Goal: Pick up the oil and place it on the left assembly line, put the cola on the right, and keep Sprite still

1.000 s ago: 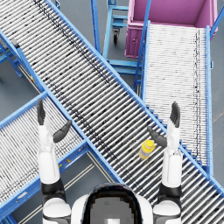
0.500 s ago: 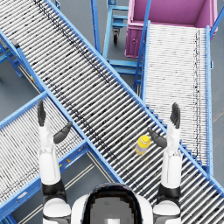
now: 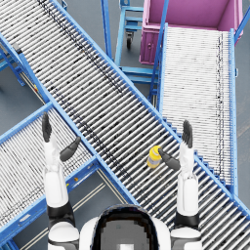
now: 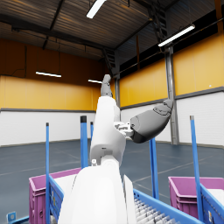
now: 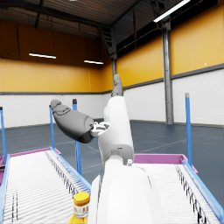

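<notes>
Oil bottle (image 3: 154, 156) stands just beside the right robot hand (image 3: 181, 149) (fingers apart, holding nothing).

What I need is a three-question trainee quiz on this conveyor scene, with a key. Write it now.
1. True or false: the left hand holds the oil bottle.
2. Where does the oil bottle stand? A: on the middle conveyor. B: in the pink bin. C: on the floor.
3. Fill in: the hand nearer the oil bottle is the ___ hand.

Key: 1 false; neither hand holds anything. 2 A. 3 right.
</notes>
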{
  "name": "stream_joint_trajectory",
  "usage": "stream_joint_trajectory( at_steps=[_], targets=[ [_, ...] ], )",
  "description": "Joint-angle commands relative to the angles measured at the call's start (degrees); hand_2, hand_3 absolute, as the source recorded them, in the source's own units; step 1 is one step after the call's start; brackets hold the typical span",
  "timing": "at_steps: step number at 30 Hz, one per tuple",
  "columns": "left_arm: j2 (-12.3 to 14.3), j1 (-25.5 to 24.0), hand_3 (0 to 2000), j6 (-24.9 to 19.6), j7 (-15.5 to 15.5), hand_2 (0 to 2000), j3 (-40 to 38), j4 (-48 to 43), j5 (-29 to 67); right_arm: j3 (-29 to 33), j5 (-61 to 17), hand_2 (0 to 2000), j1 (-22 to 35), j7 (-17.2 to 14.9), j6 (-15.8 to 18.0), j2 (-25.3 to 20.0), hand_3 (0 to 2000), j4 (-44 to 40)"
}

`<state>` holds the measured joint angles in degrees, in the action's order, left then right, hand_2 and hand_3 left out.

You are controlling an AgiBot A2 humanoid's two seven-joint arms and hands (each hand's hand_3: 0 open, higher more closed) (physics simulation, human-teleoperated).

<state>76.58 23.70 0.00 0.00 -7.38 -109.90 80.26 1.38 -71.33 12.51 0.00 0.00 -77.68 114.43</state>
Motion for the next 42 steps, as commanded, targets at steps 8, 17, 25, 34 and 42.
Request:
stream_joint_trajectory(
  at_steps=[8,17,25,34,42],
  targets=[
    [0.42,-0.78,0,0.00,0.00,0,1.39,-0.36,0.00,-8.18,-0.01,0,-9.06,0.00,0.00,1.57,0,-6.29],
    [0.63,0.21,0,0.00,0.00,0,1.94,0.59,0.00,-12.72,0.00,0,-6.35,0.00,0.00,-0.53,0,-25.71],
    [1.03,-0.45,0,0.00,0.00,0,1.98,1.52,0.00,-16.41,0.01,0,0.19,0.00,0.00,-3.88,0,-41.55],
    [1.30,0.01,0,0.00,0.00,0,0.15,3.58,0.00,-18.60,-0.14,2000,6.99,-0.17,1.34,-7.08,653,-51.16],
    [1.77,-1.58,0,0.00,0.00,0,1.05,2.68,-0.01,-18.87,-0.39,2000,4.00,-1.02,-4.48,-4.60,2000,-29.94]
  ],
)
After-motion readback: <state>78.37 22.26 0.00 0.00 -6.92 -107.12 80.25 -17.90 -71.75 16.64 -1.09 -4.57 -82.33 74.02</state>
